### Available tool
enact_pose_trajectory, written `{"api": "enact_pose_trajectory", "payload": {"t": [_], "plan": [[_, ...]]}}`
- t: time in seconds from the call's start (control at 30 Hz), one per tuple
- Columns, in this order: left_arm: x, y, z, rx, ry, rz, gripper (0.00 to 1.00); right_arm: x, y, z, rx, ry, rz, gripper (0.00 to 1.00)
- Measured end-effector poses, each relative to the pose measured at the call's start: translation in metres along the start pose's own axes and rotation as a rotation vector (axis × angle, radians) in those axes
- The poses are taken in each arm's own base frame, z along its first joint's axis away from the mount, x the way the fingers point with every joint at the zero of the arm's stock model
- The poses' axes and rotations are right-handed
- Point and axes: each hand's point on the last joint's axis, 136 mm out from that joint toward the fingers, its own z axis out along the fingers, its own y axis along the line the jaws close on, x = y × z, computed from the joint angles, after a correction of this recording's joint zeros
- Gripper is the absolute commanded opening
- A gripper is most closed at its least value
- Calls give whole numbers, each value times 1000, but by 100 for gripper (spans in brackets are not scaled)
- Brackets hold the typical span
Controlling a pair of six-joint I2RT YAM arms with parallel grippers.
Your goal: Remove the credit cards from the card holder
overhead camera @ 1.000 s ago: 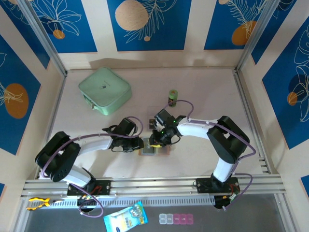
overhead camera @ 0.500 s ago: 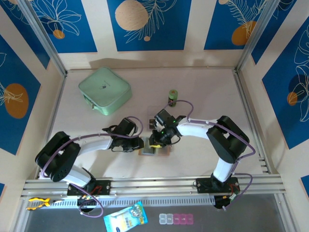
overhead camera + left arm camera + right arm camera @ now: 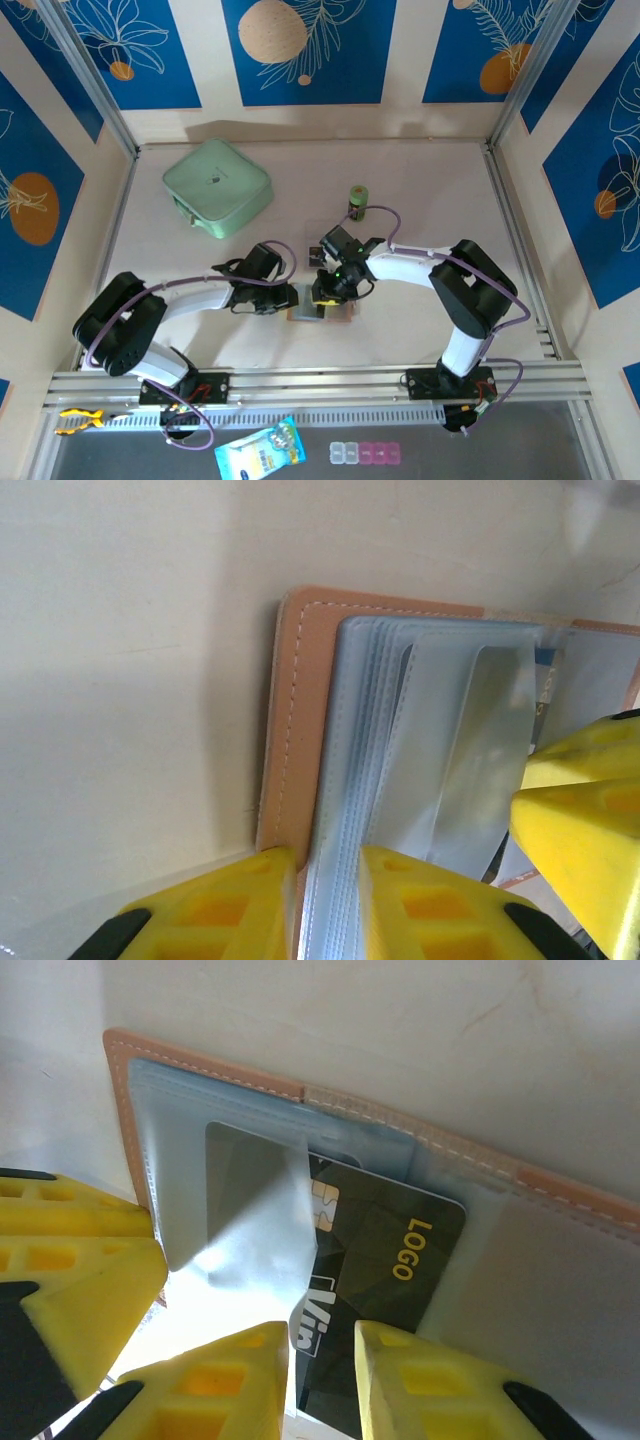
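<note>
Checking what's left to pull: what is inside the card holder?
A dark card with gold LOGO lettering sits partly under a clear sleeve. Layered sleeves in the card holder hide whether others remain.

A laboratory robot test cell is being indicated: the pale table [image 3: 420, 180] is being enclosed by wall panels [image 3: 300, 50] printed with blue floral designs, aluminium posts [image 3: 90, 80] are being used as framing, and the left arm base [image 3: 175, 388] and right arm base [image 3: 450, 385] are being carried on a slotted rail [image 3: 320, 382].
</note>
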Motion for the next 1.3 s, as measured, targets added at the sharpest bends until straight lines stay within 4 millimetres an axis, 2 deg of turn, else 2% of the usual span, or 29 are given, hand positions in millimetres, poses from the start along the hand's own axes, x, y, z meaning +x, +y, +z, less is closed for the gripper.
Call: {"api": "enact_pose_trajectory", "payload": {"t": [0.3,0.5,0.63,0.83,1.03,1.3], "plan": [[-9,-19,-13,51,-33,22,21,-3,4,-3,-15,-17,-26,25],[-9,-26,-15,73,-26,24,15,-7,12,-24,-76,-74,-37,25],[-9,-32,-12,87,-17,24,13,-10,8,-33,-100,-93,-6,25],[-5,-36,-1,93,11,26,6,-6,-6,-28,-102,-72,45,25],[-2,-33,10,89,35,16,3,-3,-6,-24,-119,-56,59,25],[0,-29,11,72,48,15,3,-1,-9,-12,-125,-25,78,25]]}}
